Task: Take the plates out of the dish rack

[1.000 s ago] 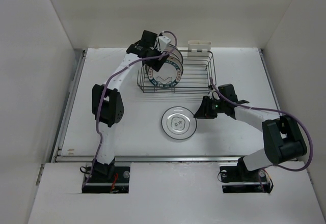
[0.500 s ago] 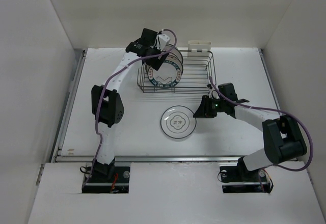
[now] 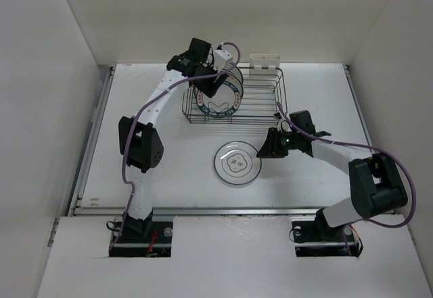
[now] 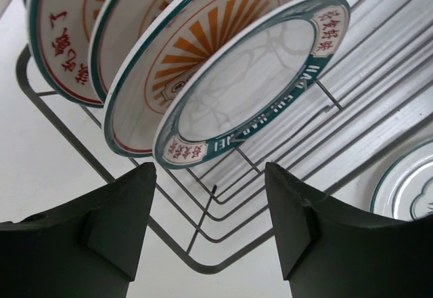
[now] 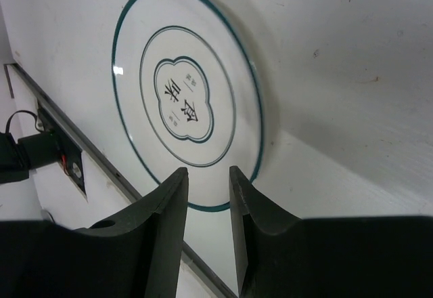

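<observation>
The dark wire dish rack (image 3: 260, 101) stands at the back of the table. Several plates (image 3: 218, 93) stand upright in its left end. In the left wrist view the front one is teal-rimmed with lettering (image 4: 254, 74), and a sunburst plate (image 4: 159, 68) stands behind it. My left gripper (image 3: 220, 73) is open and empty, hovering just above these plates (image 4: 210, 173). One teal-rimmed plate (image 3: 237, 163) lies flat on the table in front of the rack. My right gripper (image 3: 264, 150) is at its right rim, fingers a narrow gap apart, holding nothing (image 5: 207, 171).
A white cup holder (image 3: 265, 61) is clipped on the rack's far edge. The right half of the rack holds no plates. White walls enclose the table on the left, back and right. The table's front edge rail (image 5: 88, 156) lies just beyond the flat plate.
My left gripper has shifted slightly right over the racked plates. The flat plate and my right gripper have barely moved.
</observation>
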{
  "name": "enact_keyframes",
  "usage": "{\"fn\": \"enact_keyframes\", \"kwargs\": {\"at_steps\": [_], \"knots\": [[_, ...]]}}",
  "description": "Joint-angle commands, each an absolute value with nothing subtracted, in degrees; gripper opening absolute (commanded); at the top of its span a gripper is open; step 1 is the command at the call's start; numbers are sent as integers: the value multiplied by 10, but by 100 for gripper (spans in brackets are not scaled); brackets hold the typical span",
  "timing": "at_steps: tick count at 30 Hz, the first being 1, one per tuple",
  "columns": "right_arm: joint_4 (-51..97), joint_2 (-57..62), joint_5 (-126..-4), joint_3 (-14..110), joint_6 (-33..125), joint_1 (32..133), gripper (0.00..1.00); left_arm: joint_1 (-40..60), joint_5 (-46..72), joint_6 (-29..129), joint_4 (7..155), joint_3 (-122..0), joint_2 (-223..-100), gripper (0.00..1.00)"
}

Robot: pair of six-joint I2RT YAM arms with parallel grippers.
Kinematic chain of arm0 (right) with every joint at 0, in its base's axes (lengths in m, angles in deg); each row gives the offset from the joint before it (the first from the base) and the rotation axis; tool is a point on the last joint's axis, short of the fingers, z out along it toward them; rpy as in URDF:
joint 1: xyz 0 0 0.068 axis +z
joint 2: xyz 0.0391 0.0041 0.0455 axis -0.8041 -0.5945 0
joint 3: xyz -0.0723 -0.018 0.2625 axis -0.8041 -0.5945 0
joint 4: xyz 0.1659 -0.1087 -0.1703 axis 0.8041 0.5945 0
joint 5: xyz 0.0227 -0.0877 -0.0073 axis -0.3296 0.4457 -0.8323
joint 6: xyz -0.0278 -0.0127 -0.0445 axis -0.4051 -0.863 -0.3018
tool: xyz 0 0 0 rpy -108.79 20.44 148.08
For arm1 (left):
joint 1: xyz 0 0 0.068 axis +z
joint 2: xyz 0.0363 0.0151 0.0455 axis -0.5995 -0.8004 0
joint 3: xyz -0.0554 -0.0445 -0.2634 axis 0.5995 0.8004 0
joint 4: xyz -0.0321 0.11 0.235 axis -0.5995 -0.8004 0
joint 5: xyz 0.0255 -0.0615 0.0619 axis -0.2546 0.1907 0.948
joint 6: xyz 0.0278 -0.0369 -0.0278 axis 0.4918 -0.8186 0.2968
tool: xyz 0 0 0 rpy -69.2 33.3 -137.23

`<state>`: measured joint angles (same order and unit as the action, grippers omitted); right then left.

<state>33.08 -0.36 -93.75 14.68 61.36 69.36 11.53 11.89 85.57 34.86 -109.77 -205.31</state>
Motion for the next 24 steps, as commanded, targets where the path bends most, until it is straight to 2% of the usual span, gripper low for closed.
{"fn": "enact_keyframes", "kwargs": {"at_steps": [1, 12, 17, 24], "knots": [[342, -7, -951, 173, 601, 695, 36, 116, 145, 870, 397, -1084, -2023, 63], [369, -7, -951, 196, 584, 695, 35, 116, 151, 898, 435, -1061, -2055, 64], [390, -7, -945, 208, 573, 695, 35, 116, 109, 904, 420, -1074, -2075, 57], [395, -7, -945, 208, 573, 695, 35, 121, 104, 904, 407, -1085, -2105, 54]]}}
